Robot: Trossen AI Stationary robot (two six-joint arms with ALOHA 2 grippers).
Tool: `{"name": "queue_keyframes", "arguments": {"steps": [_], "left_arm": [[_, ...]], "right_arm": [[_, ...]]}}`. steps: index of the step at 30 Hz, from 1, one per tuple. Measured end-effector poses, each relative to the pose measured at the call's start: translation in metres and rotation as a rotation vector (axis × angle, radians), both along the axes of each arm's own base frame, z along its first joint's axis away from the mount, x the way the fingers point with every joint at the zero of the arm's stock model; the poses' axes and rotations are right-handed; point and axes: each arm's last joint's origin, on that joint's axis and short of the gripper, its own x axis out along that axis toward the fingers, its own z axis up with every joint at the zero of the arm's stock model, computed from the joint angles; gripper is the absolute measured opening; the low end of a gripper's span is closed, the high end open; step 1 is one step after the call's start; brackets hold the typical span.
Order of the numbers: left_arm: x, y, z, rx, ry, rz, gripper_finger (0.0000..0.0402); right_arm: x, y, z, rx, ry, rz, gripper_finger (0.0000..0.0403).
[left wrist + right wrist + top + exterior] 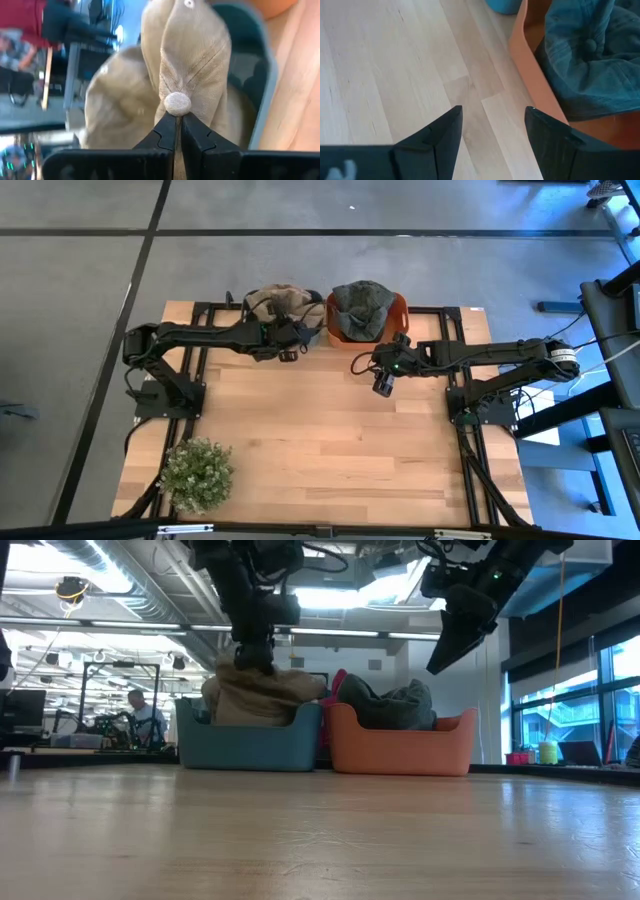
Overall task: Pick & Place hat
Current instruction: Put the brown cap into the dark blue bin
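A tan cap [283, 305] sits piled in a blue bin [250, 745] at the table's far edge. My left gripper [176, 122] is over that bin, shut on the cap [195, 55]. Beside it on the right stands an orange bin [400, 752] with a grey-green hat [360, 308] resting in it. My right gripper [494, 112] hangs open above the bare wood just in front of the orange bin [530, 65], touching nothing; in the low view it [442, 658] points downward, well off the table. My left gripper pinches the tan cap's crown cloth right under the top button [177, 103] between its two fingertips [165, 131]. It comes from above, pointing down into the bin [255, 658]. The cap still rests in the blue bin, its cloth bunched up toward the fingers.
A small potted plant [197, 473] stands at the table's near left corner. The two bins sit side by side along the far edge. Bare wood [330, 440] fills the middle and near part of the table. A person [140, 720] works far behind in the room.
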Motion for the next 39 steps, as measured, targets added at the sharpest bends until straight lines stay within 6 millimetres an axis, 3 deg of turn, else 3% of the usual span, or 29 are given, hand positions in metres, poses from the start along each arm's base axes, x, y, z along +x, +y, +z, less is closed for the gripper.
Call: {"name": "queue_keyframes", "arguments": {"steps": [10,27,39], "left_arm": [[-0.021,0.004,0.001,0.076,0.116,0.151,0.0005],[-0.028,0.029,-0.004,-0.163,-0.005,0.174,0.0005],[-0.015,0.045,-0.043,-0.154,0.134,0.219,0.0006]], "right_arm": [[-0.001,0.0,0.0,0.0,0.007,-0.001,0.0217],[-0.001,0.0,0.0,-0.008,0.008,-0.005,0.0217],[-0.001,0.0,0.0,-0.007,0.008,-0.005,0.0217]]}}
